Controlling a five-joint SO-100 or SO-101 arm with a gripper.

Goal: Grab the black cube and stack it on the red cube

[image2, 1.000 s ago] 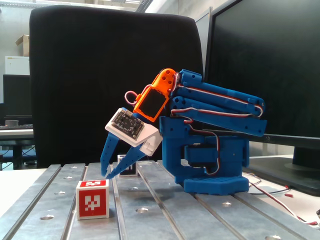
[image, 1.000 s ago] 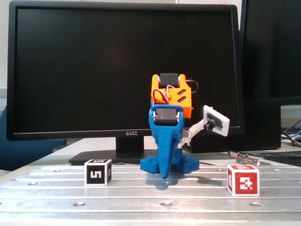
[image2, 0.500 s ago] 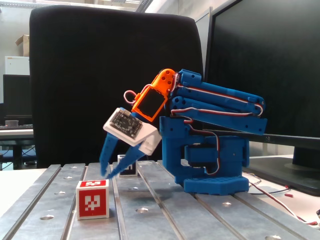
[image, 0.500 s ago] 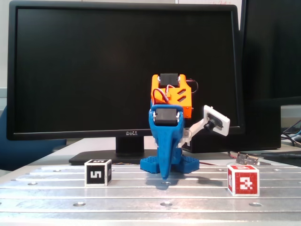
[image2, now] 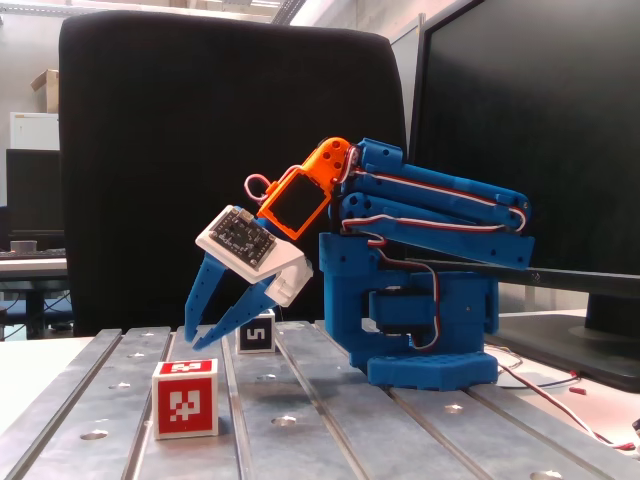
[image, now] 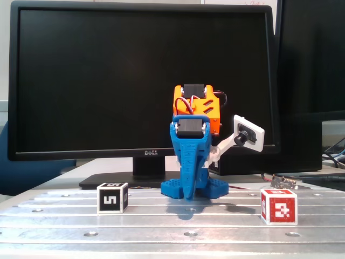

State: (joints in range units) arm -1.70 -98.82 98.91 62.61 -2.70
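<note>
Two cubes sit on the slotted metal table (image: 64, 226), one arm stands behind them, and two dark monitors fill the background. Nearest in a fixed view from the front, the red cube (image: 278, 205) rests at the right and the black cube (image: 112, 198) at the left, well apart, with the blue arm base (image: 195, 188) between them and further back. The black cube has white edges and a black face with a white blocky "5"-like mark; the red cube is the same size, white-edged, with a white pixel pattern on red.

Seen from the front, the gripper (image: 187, 198) reads as a single blue wedge pointing down, so its opening cannot be judged there. In a fixed view from the side, the gripper (image2: 196, 340) shows two blue fingers (image2: 204, 300) closed together, holding nothing, their tips hanging above the table just beyond the red cube (image2: 185, 399) and short of the black cube (image2: 256, 330). That side view also shows the folded blue arm links and an orange wrist segment (image2: 308, 196), plus a bare circuit board on the white camera mount (image2: 246, 243). Furthest back in the front view stands the monitor (image: 140, 81).
</note>
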